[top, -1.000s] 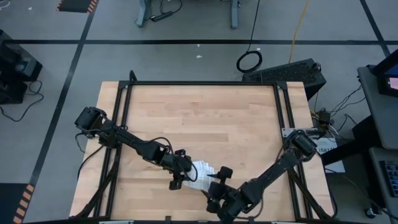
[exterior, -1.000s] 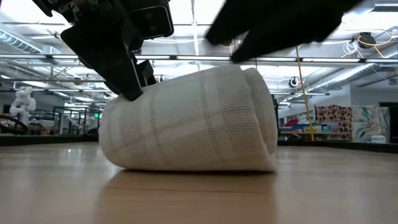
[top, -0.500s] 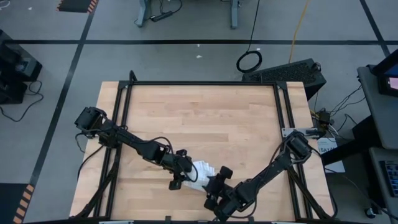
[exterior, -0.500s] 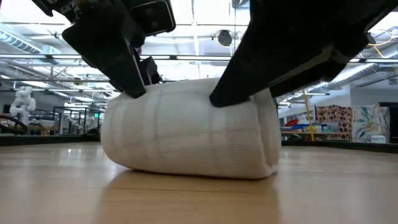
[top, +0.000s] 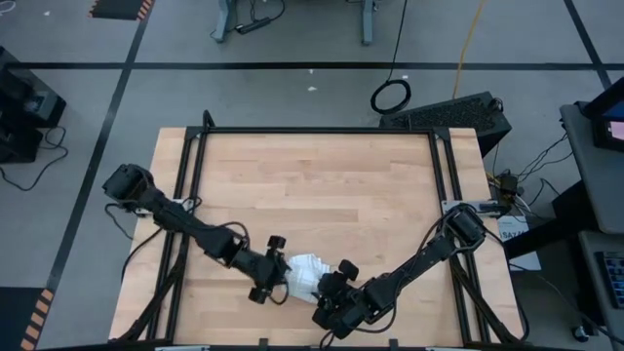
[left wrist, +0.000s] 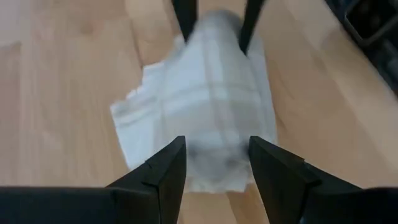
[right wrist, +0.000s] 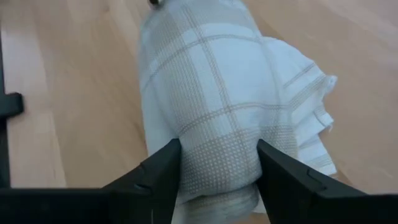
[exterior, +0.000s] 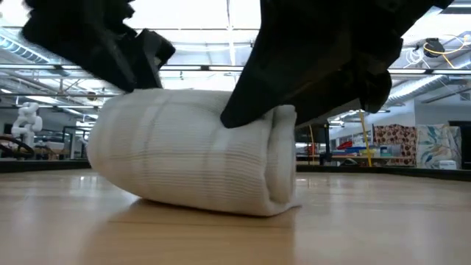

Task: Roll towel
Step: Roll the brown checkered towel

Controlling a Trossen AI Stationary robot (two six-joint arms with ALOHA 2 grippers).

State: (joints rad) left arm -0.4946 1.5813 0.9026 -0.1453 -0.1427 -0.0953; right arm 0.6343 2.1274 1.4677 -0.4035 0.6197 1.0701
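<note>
Both arms reach low across the table (top: 312, 166) and meet in the lower middle of the high view, the left arm slanting in from the left edge, the right arm from the right. Between them lies the towel (top: 304, 274), a rolled white bundle on the wood. The left gripper (left wrist: 216, 163) is part open just above one end of the roll; the right gripper (right wrist: 217, 163) clamps the opposite end.

No text, label, brand, number or sign can be read in any of the views; the white tag (top: 509, 232) at the right edge of the table (top: 322, 175) carries print too small to make out.
</note>
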